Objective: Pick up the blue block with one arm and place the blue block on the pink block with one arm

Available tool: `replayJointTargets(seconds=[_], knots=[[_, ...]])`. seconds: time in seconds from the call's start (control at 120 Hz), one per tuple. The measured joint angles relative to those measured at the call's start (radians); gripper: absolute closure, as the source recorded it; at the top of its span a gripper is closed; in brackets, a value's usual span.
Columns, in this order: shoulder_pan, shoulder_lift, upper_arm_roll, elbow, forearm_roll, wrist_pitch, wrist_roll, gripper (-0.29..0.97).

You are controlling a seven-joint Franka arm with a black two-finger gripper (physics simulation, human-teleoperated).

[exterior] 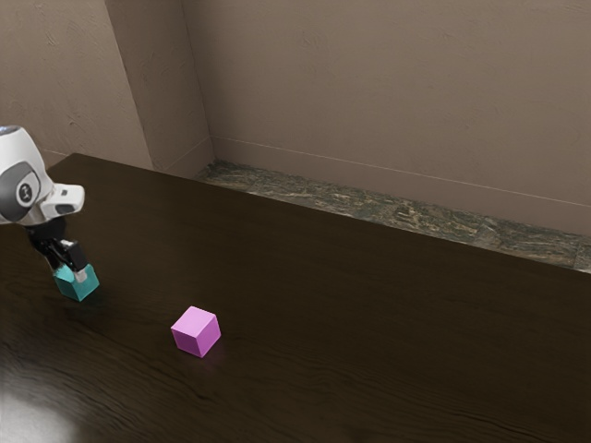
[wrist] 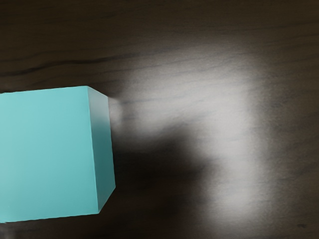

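On the table (exterior: 369, 305), near the exterior view's left edge, the gripper (exterior: 72, 263) stands right over the block to be moved (exterior: 77, 282). The target block (exterior: 196, 331) lies apart from it, toward that view's right and nearer the camera. Behind the table runs a floor strip (exterior: 388, 208), then the wall (exterior: 388, 83)
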Motion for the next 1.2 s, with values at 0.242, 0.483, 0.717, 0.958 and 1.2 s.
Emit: replayJointTargets(seconds=[0.242, 0.483, 0.717, 0.958, 1.2], knots=[[0.001, 0.052, 0.035, 0.049, 0.003, 0.052, 0.064, 0.01], [0.000, 0.111, 0.041, 0.062, 0.001, 0.090, 0.095, 0.01], [0.001, 0.127, 0.057, 0.075, -0.002, 0.103, 0.100, 0.00], [-0.012, 0.191, 0.062, 0.140, -0.002, 0.103, 0.095, 0.00], [-0.024, 0.233, 0.077, 0.168, 0.000, 0.100, 0.080, 0.00]])
